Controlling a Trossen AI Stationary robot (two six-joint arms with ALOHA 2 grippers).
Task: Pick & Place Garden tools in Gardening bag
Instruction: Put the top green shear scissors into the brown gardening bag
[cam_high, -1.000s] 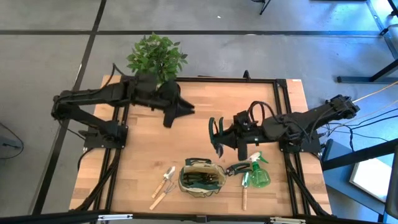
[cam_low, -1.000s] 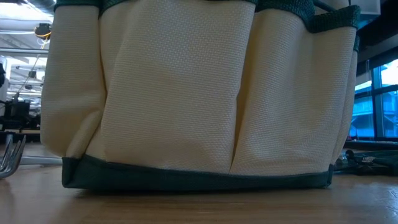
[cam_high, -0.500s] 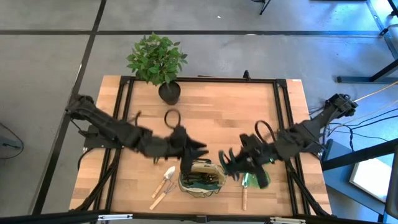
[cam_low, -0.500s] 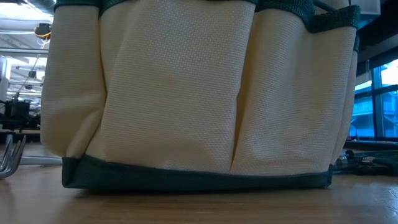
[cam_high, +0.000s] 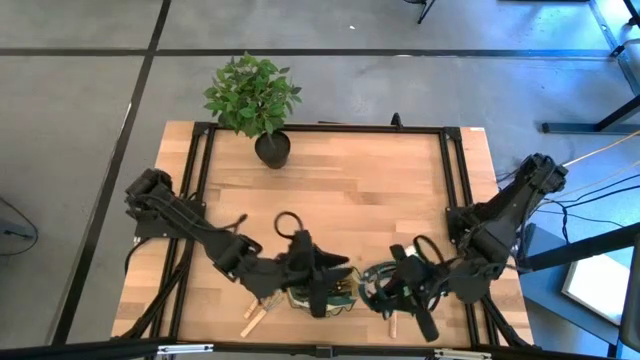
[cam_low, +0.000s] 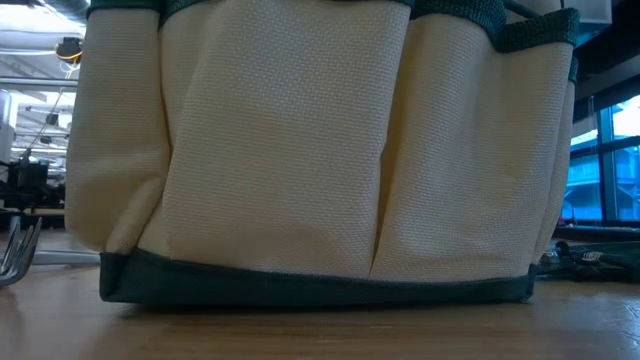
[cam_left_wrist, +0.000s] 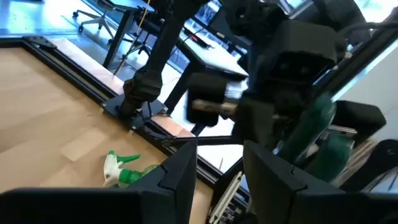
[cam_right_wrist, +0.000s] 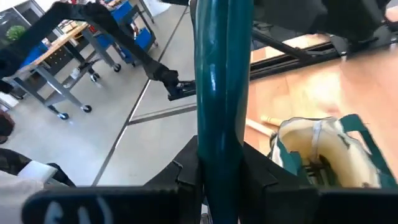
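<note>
right tool (cam_right_wrist: 219, 171) clamped on a teal-handled garden tool (cam_right_wrist: 221, 81) beside the gardening bag (cam_right_wrist: 323, 155); left tool (cam_left_wrist: 217, 168) apart, empty.

Both arms are crowding the gardening bag (cam_high: 322, 290) at the table's near edge; the left gripper (cam_high: 322, 297) is covering its mouth. Behind, bare table (cam_high: 350, 180) is lying open up to the potted plant (cam_high: 255, 100).

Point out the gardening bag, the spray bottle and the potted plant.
gardening bag (cam_low: 300, 150): low view, tan side panel.
spray bottle (cam_left_wrist: 121, 167): left wrist view, white trigger head.
potted plant (cam_high: 272, 150): high view, black pot.
</note>
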